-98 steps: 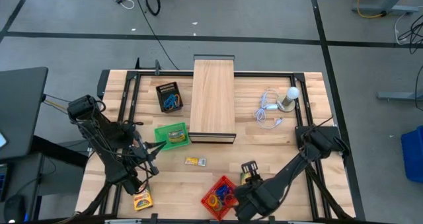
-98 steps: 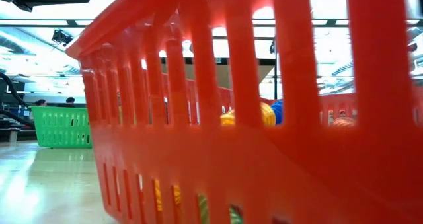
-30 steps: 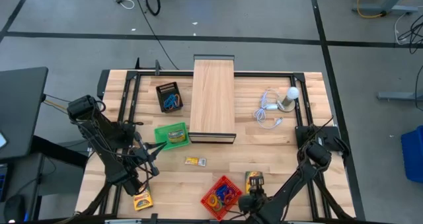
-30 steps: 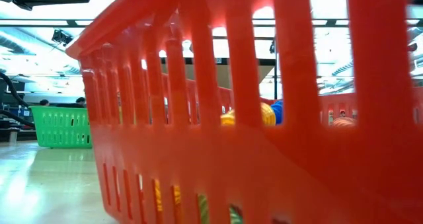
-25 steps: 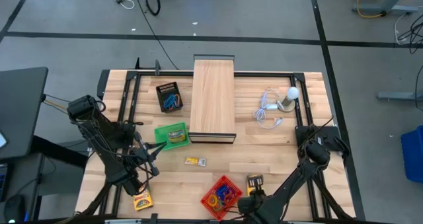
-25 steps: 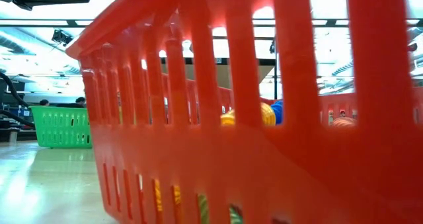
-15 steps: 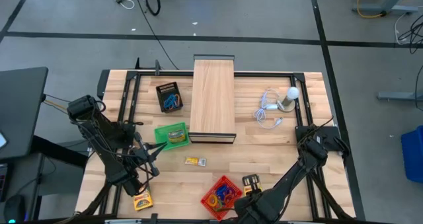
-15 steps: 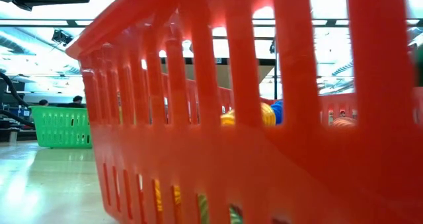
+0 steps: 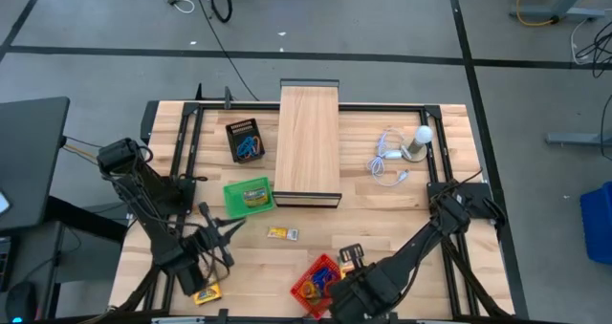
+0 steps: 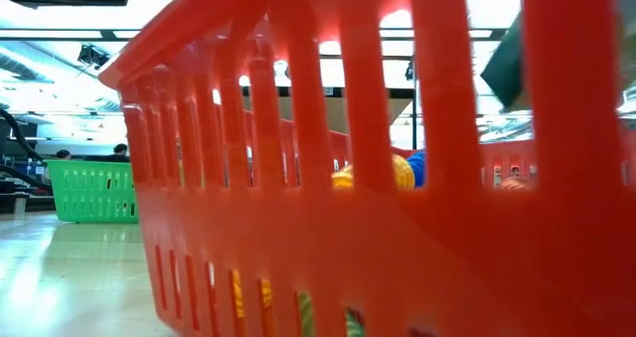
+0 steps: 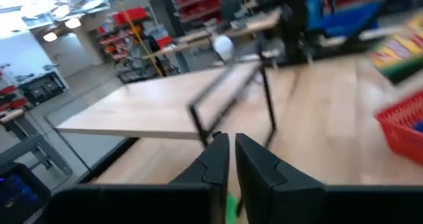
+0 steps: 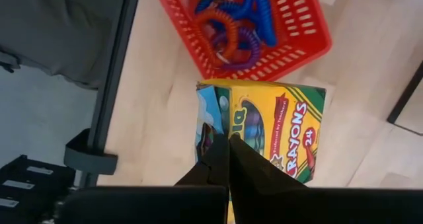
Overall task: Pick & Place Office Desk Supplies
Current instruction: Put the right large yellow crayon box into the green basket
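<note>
My right gripper [image 12: 223, 151] is shut on a yellow-and-green crayon box [image 12: 264, 135], which hangs just right of the red basket [image 9: 308, 292] at the near edge. That basket holds several coloured loops [image 12: 231, 32]. My left gripper [image 11: 231, 161] is shut on nothing and hovers near a small yellow piece [image 9: 282, 233] lying flat on the table. The green basket [image 9: 232, 194] holds a second crayon box [image 9: 252, 196]. A third crayon box [image 9: 205, 293] lies flat beside the left arm's base. A black basket [image 9: 245, 140] holds blue loops. My right gripper pinches the crayon box between its two fingers at one edge [image 12: 210, 133], coming from above and pointing down. The printed face [image 12: 284, 138] is turned toward the wrist camera. The box looks lifted off the table, next to the red basket's right side.
A long pale wooden box [image 9: 309, 142] stands at the middle of the far half. A white bulb with a coiled cable [image 9: 406, 150] sits far right. In the low view the red basket's wall [image 10: 397, 228] fills the picture, with the green basket [image 10: 91, 190] behind it.
My right gripper carried the crayon box a little toward the table's left, closer to the red basket. My left arm swung toward the near edge, taking its gripper away from the green basket; its wrist picture is blurred by the motion.
</note>
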